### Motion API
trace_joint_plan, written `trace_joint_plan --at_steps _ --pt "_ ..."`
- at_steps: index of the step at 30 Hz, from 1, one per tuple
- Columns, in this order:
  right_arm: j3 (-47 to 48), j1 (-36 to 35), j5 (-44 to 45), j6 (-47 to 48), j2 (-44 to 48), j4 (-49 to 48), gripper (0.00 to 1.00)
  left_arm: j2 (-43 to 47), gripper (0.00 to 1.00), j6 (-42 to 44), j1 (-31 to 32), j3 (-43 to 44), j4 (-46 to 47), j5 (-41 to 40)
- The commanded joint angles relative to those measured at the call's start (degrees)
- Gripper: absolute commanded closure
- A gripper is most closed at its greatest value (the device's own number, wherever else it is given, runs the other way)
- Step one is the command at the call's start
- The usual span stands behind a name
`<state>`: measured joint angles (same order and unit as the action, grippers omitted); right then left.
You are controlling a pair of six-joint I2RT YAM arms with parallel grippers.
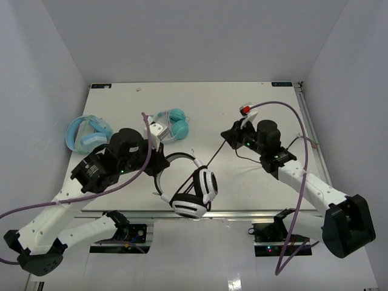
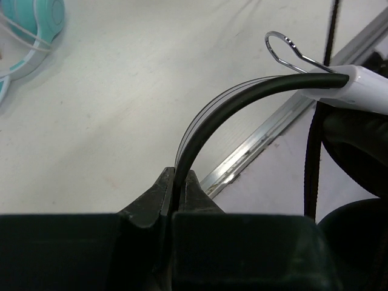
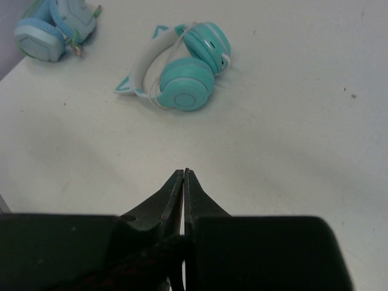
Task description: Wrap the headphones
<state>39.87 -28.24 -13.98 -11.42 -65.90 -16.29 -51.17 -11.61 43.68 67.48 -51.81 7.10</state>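
The black-and-white headphones (image 1: pixel 195 193) hang at the table's near edge, with the white earcups low and the thin black headband (image 1: pixel 176 159) arching left. My left gripper (image 1: pixel 162 167) is shut on the headband (image 2: pixel 209 115), which rises from between the jaws toward a white earcup arm (image 2: pixel 364 85). The thin black cable (image 1: pixel 213 157) runs taut from the headphones up to my right gripper (image 1: pixel 225 138). In the right wrist view that gripper (image 3: pixel 184 176) is shut, with the cable (image 3: pixel 148 260) pinched deep between the fingers near their base.
Teal cat-ear headphones (image 1: pixel 173 124) lie behind my left gripper and also show in the right wrist view (image 3: pixel 182 66). Chunky light-blue headphones (image 1: pixel 88 133) lie at the far left. The table's metal front rail (image 2: pixel 260 142) runs just under the held headphones.
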Motion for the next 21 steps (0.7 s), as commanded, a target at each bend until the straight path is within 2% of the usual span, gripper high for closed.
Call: trace_joint_plan --at_steps 1,4,9,15,21 --pt "9.1 1.3 -5.5 2.7 1.8 10.6 0.92 -5.8 1.0 2.3 0.1 2.7 -2.0 -13.4" --pt "12.5 1.3 -8.7 3.4 2.4 15.8 0.92 -11.2 1.0 1.8 0.1 2.9 -2.2 -21.7" --pt "16.3 0.9 -13.4 3.7 3.9 21.1 0.92 -17.7 1.0 -0.1 0.2 3.7 1.0 -30.6" --pt "17.4 -3.0 -15.3 4.3 4.4 24.5 0.92 -22.9 1.0 -2.9 0.2 4.9 5.6 -35.2" --pt "17.4 -6.7 -13.0 4.7 4.0 24.6 0.92 -25.7 1.0 -4.9 0.3 4.1 10.0 -37.7"
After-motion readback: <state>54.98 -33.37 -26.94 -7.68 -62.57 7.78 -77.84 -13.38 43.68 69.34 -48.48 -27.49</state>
